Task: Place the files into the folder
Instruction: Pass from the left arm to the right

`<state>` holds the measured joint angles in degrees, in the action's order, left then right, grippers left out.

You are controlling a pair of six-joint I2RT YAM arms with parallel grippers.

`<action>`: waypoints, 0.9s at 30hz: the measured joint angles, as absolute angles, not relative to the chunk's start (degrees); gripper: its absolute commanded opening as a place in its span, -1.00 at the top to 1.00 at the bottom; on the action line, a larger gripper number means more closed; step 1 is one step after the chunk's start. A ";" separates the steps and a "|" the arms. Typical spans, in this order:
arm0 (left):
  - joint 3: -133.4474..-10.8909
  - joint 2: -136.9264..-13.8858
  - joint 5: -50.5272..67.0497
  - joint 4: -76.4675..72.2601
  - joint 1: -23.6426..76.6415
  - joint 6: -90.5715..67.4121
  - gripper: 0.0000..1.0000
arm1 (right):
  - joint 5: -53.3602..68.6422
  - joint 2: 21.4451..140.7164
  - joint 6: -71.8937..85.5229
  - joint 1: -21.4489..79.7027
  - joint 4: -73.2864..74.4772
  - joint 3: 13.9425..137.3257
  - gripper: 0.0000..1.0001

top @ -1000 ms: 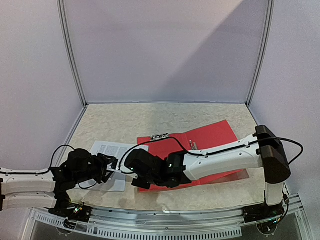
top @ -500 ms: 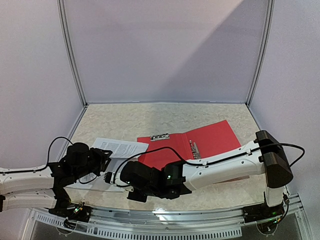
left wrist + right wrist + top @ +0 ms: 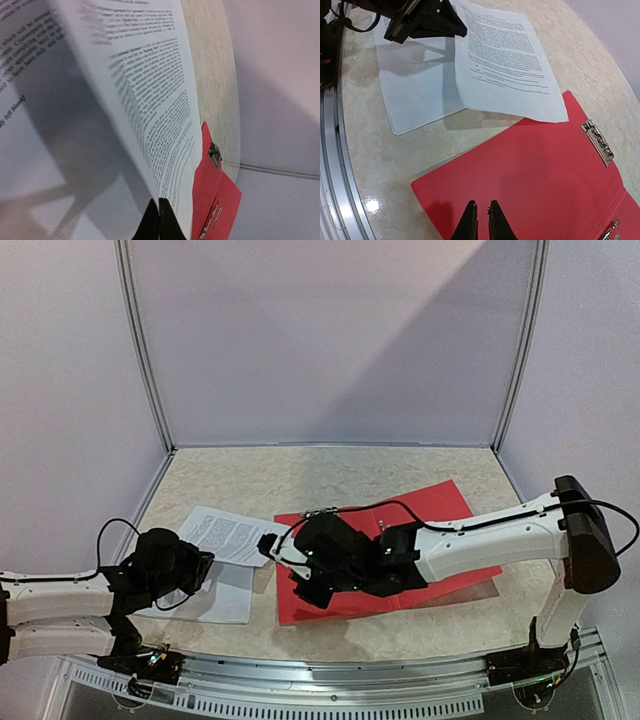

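Note:
The red folder [image 3: 440,515] lies open on the table, its metal clip [image 3: 597,142] at the far edge. My left gripper [image 3: 159,220] is shut on the near edge of one printed file sheet [image 3: 150,100], which rises off the table and leans toward the folder. That same sheet [image 3: 505,60] overlaps the folder's left edge. More files [image 3: 415,95] lie flat in a stack under it. My right gripper [image 3: 480,220] hovers over the folder's near left part [image 3: 530,180]. Its fingers stand a narrow slit apart with nothing between them.
The metal rail of the table's near edge [image 3: 335,150] runs close beside the stack of files. Grey walls [image 3: 330,340] close in the table at the back and on both sides.
My left gripper has closed on the sheet's edge, and the sheet now stands lifted. My right gripper has drawn back rightward from the papers to above the folder, and its fingers have parted slightly.

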<state>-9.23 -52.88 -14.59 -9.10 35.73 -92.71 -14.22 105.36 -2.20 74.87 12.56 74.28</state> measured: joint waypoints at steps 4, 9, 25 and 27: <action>-9.41 -52.90 -14.55 -8.43 33.19 -88.18 1.00 | -13.61 101.91 -0.01 72.93 11.44 71.33 0.69; -19.03 -56.01 -14.66 -2.50 31.44 -73.84 1.00 | -8.86 96.75 3.79 67.59 11.14 65.82 0.05; -59.18 -68.03 3.64 10.09 37.17 -22.81 1.00 | 10.15 76.16 12.80 47.31 4.80 52.25 -0.88; -61.25 -68.31 7.31 11.27 38.79 -19.53 1.00 | 12.88 75.57 13.52 44.69 4.67 51.96 -0.98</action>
